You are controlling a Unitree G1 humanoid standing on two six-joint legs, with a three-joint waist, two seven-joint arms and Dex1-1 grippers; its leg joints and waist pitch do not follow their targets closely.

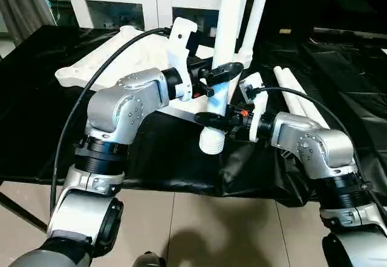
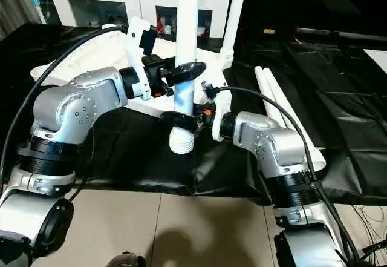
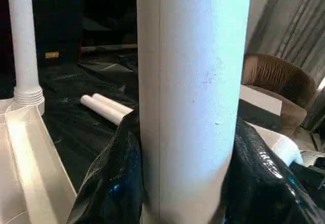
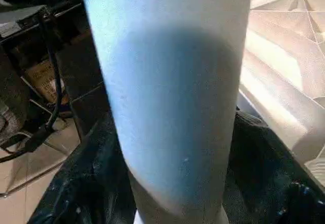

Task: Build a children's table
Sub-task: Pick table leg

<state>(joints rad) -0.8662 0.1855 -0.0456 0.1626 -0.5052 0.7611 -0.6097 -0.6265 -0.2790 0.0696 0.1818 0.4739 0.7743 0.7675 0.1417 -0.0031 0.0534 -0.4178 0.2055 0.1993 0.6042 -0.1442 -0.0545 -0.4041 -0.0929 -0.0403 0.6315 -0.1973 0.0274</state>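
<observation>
Left eye view: white cabinet (image 1: 151,0) behind upturned tabletop (image 1: 130,52).

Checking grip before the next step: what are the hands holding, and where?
Both hold one upright white leg near its threaded lower end: left hand above, right hand below.

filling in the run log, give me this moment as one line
stage: leg fitting | left gripper: shut on upright leg | right gripper: at leg's threaded end | one leg in tabletop | spare legs on sheet
</observation>
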